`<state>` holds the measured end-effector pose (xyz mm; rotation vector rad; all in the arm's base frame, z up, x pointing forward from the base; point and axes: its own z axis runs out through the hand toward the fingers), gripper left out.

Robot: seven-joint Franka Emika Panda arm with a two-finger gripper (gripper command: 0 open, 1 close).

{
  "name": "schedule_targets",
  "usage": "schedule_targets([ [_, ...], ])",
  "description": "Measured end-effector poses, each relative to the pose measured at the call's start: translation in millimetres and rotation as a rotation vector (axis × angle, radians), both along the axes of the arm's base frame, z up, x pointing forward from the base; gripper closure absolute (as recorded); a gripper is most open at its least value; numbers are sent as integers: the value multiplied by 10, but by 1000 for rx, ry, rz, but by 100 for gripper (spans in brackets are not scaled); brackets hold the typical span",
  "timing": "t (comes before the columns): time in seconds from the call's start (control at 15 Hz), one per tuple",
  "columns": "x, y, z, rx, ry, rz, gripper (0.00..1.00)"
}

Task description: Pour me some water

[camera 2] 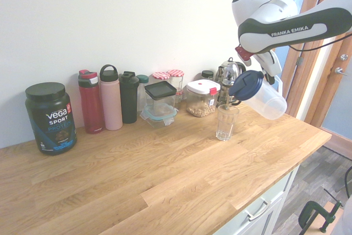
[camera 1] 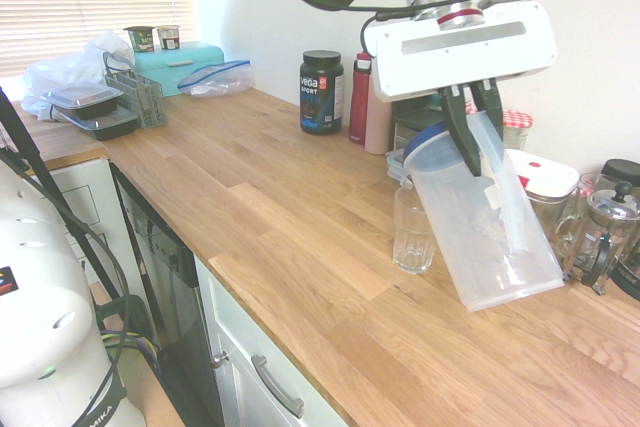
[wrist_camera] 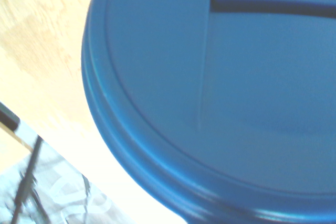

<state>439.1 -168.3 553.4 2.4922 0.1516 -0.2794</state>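
Observation:
My gripper [camera 1: 478,137] is shut on a clear plastic jug [camera 1: 490,232] with a blue lid [camera 1: 425,147], and holds it in the air. The jug [camera 2: 267,100] is tilted, its lid [camera 2: 246,85] turned toward the empty drinking glass [camera 2: 226,122]. The glass [camera 1: 413,232] stands upright on the wooden counter [camera 1: 280,217], just below and beside the lid. No stream of water shows between them. The wrist view is almost filled by the blue lid [wrist_camera: 210,93], seen from close by.
Along the wall stand a black Vega tub [camera 2: 49,116], red [camera 2: 91,102], pink [camera 2: 110,97] and black [camera 2: 129,96] bottles, food containers [camera 2: 202,97] and a French press [camera 1: 605,232]. A dish rack [camera 1: 135,92] sits far down the counter.

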Motion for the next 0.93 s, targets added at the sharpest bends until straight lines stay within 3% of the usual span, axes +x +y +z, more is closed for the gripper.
schedule_targets([
  [0.6, -118, 171, -360, -162, 72, 23, 100],
  [0.93, -279, 110, -139, -167, 38, -2, 100],
])
